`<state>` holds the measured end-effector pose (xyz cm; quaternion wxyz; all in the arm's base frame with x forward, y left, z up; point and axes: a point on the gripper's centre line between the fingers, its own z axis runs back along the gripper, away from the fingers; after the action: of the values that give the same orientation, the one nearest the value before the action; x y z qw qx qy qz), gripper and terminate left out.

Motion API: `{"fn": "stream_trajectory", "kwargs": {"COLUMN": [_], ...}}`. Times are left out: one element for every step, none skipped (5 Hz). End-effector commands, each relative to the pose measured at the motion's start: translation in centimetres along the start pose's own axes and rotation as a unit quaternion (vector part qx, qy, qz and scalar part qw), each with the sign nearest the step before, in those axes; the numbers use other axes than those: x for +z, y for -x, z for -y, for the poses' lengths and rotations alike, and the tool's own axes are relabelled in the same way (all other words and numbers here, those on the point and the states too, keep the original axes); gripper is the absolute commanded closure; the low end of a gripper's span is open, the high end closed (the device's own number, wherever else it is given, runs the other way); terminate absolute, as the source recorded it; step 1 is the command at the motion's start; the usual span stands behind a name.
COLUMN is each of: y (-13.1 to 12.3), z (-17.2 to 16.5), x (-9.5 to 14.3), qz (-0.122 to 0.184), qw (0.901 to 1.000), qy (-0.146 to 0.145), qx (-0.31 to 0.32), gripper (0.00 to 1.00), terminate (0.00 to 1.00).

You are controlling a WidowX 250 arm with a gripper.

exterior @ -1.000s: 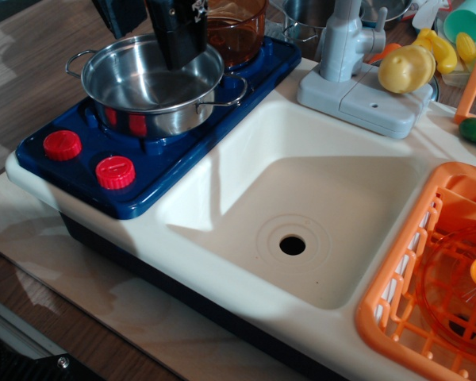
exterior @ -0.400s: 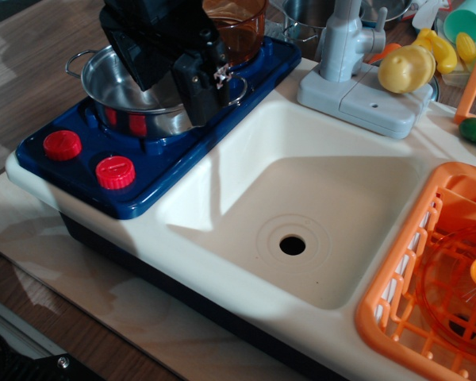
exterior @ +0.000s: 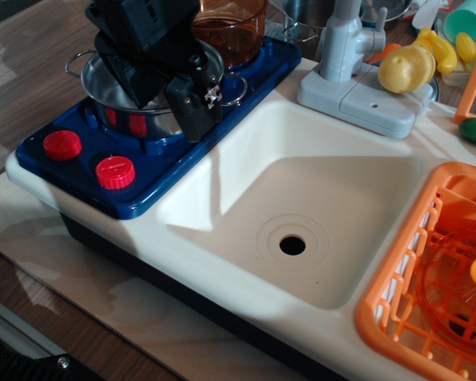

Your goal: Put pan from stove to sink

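Observation:
The shiny steel pan (exterior: 101, 79) stands on the front burner of the dark blue stove (exterior: 170, 155). My black gripper (exterior: 168, 97) is low over the pan and covers most of it. One finger (exterior: 194, 111) hangs just outside the pan's near right rim. The other finger (exterior: 133, 75) is over the pan's inside. The jaws stand apart, and I cannot see that they clamp the rim. The cream-white sink (exterior: 246, 151), with its round drain hole (exterior: 292, 244), lies to the right of the stove and holds nothing.
A translucent orange-brown pot (exterior: 236, 28) stands on the stove's back burner. Two red knobs (exterior: 115, 171) sit at the stove's front. A grey faucet (exterior: 345, 48) stands behind the sink. An orange dish rack (exterior: 428, 270) is at the right, with toy food (exterior: 406, 67) behind it.
My gripper has come down from above the pan's back and turned, so its fingers now straddle the near right rim. In the last half second it shifted slightly left. The pan has not moved.

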<state>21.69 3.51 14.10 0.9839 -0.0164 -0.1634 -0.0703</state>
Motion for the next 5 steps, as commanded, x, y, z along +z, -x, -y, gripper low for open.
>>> {"fn": "stream_trajectory", "kwargs": {"y": [-0.3, -0.2, 0.0, -0.1, -0.8], "z": [-0.2, 0.1, 0.1, 0.4, 2.0], "x": [-0.3, -0.6, -0.7, -0.5, 0.4], "qz": [0.018, 0.022, 0.025, 0.023, 0.023], "qw": [0.9998, 0.9996, 0.9994, 0.9994, 0.9994], "qy": [-0.005, -0.011, -0.005, -0.005, -0.022], "qx": [0.007, 0.014, 0.024, 0.027, 0.016], "gripper": [0.00, 1.00, 1.00, 1.00, 1.00], "terminate": [0.00, 0.00, 0.00, 0.00, 0.00]}}
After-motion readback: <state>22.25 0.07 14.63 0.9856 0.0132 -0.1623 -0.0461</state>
